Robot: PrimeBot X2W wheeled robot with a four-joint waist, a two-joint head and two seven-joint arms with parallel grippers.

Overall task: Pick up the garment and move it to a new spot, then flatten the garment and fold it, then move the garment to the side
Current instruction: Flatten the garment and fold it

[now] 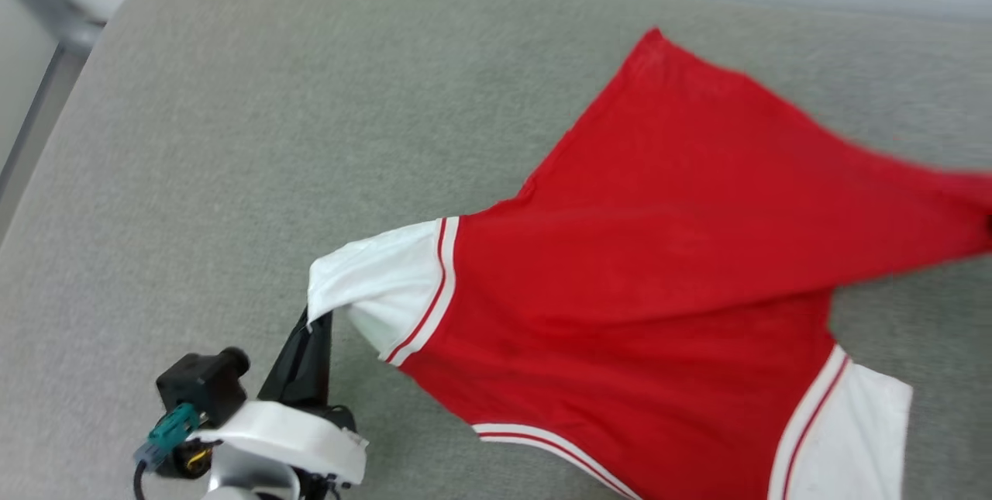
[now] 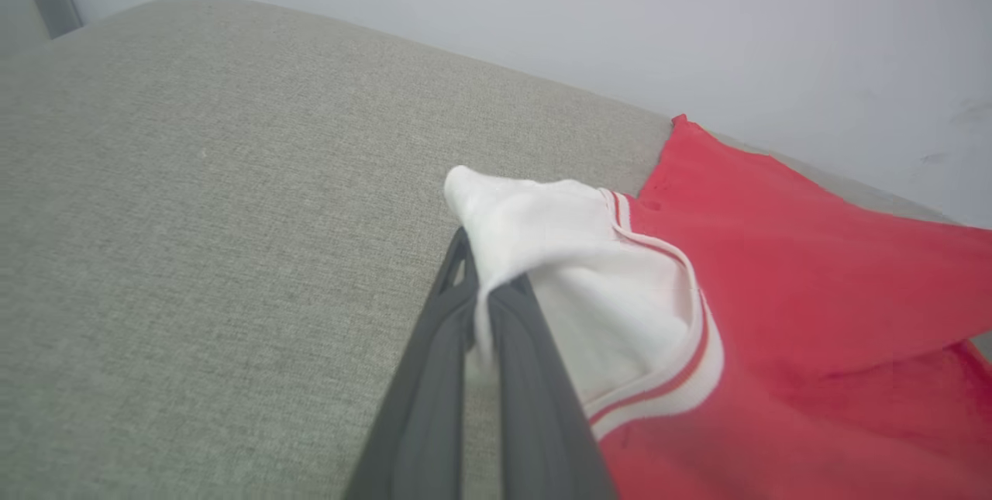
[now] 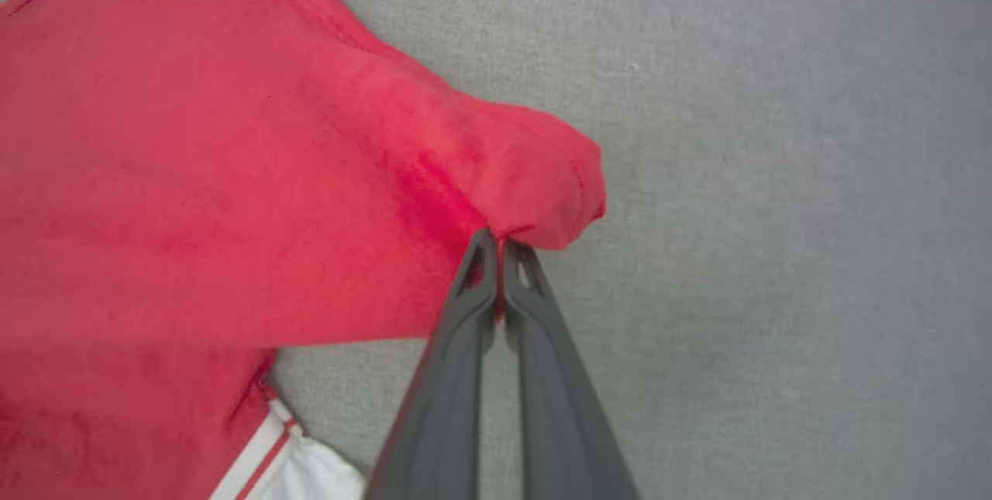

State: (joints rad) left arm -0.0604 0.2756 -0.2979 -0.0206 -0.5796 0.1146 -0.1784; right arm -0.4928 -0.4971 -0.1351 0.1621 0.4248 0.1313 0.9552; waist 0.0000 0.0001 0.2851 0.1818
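Red knit with a soft, slightly fuzzy face: the garment [image 1: 620,267] is spread plain side up on a grey woven cushion [image 1: 232,136] that has a rounded edge and a fine, even weave. Its outline is irregular and pulled to points. One red corner [image 1: 655,39] lies flat toward the far edge of the cushion. A white sleeve [image 1: 380,283] with red-and-white striped trim [image 1: 438,291] sits at the near left. A second white sleeve [image 1: 845,438] lies flat at the near right. A pale, smooth wall [image 2: 542,4] stands behind the cushion.

Left arm: the white wrist shell is low at the near left of the head view, carrying a black camera block [image 1: 201,387] with a teal plug. The dark fingers angle up and forward. The left gripper [image 2: 480,283] is closed tight on the edge of the white sleeve, with cloth bunched over the tips and raised off the cushion.

Right arm: the wrist view looks almost straight down. The right gripper [image 3: 500,240] has both fingers pressed together, pinching a hemmed red corner [image 3: 542,190] that puffs up just beyond the tips.

The garment stretches between the two grips, its middle resting on the cushion.
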